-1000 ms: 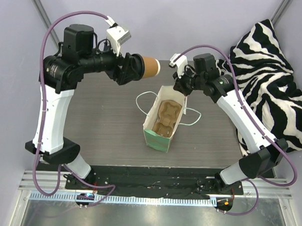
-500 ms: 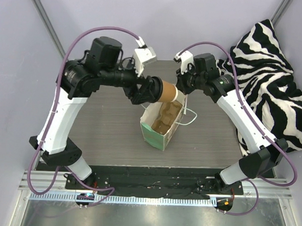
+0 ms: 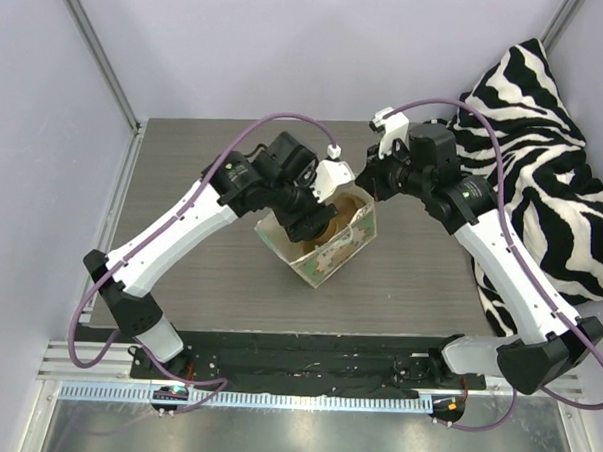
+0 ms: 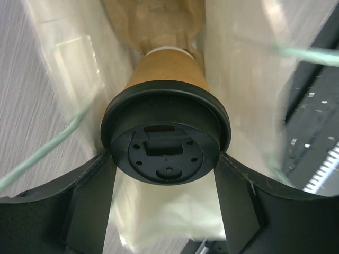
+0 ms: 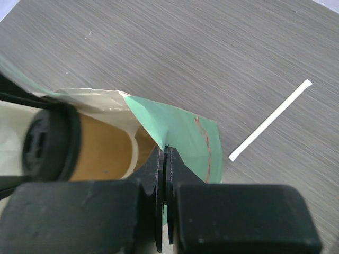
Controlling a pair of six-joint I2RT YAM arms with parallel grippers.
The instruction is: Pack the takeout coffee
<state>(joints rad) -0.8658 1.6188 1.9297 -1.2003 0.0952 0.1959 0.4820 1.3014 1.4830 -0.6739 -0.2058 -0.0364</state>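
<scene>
Left gripper [image 4: 165, 164], clamped on the takeout coffee [image 4: 168, 74], has moved from upper left into the centre-frame mint-green bag [image 5: 185, 135], its rim pinched by the right gripper [image 5: 166, 159]; release remains.

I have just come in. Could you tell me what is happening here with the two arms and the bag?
The left end effector grips the takeout coffee at its black lid and holds it inside the mint-green bag, base toward the pulp carrier at the bottom. The right end effector is shut on the bag's rim, which holds the mouth open. Whether the coffee sits in the carrier yet cannot be told.
</scene>
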